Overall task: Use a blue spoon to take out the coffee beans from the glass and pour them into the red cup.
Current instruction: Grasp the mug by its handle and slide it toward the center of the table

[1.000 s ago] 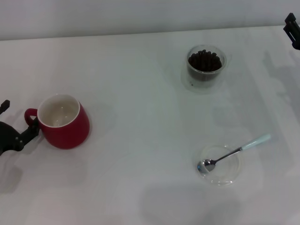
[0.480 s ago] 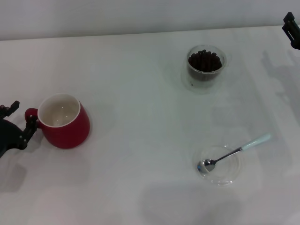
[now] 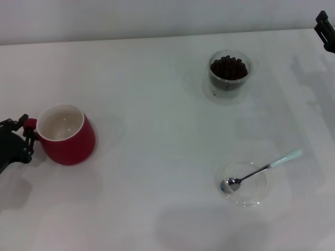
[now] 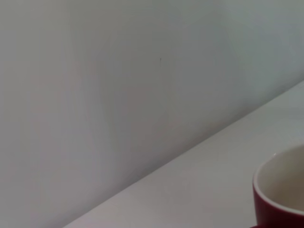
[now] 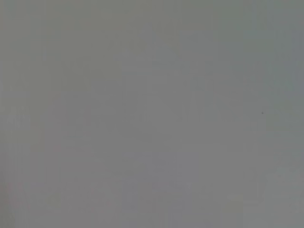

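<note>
The red cup (image 3: 63, 135) stands at the left of the table, its white inside empty; part of it shows in the left wrist view (image 4: 284, 192). My left gripper (image 3: 24, 133) is at the cup's left side, fingers closing on its small loop handle. The glass (image 3: 229, 73) stands far back right of centre, filled with coffee beans (image 3: 229, 67). The blue spoon (image 3: 261, 170) lies near the front right, its metal bowl in a shallow clear dish (image 3: 252, 202) and its pale blue handle pointing back right. My right gripper (image 3: 325, 30) is at the far right edge, well away from them.
The white table (image 3: 157, 130) runs back to a pale wall. The right wrist view shows only a plain grey surface. Open table lies between the cup, the glass and the dish.
My left gripper has stayed at the cup's handle and its fingers are closing around it. The cup has shifted slightly left. The right gripper has barely moved.
</note>
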Tool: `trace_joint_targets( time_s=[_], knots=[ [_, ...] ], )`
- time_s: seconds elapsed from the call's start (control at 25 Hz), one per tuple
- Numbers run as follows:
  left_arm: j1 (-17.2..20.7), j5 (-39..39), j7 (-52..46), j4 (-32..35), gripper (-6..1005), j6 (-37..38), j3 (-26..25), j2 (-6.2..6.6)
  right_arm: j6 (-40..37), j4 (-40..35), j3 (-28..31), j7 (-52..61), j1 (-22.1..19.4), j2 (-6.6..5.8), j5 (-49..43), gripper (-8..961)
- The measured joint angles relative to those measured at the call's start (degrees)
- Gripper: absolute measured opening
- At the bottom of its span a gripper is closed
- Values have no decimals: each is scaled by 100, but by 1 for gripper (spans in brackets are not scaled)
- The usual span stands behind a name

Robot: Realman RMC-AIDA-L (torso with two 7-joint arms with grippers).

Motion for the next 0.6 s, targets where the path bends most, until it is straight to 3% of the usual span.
trace_joint_targets(
  time_s=[0.28,0.6],
  knots=[
    [-30,-35,2,15,134,-1,1,0,19,0,8,0,15,-4,0,839],
    [-30,-373,454,587,99,-86,1,-24,59,0,16,0,79,-9,-1,839]
  ],
)
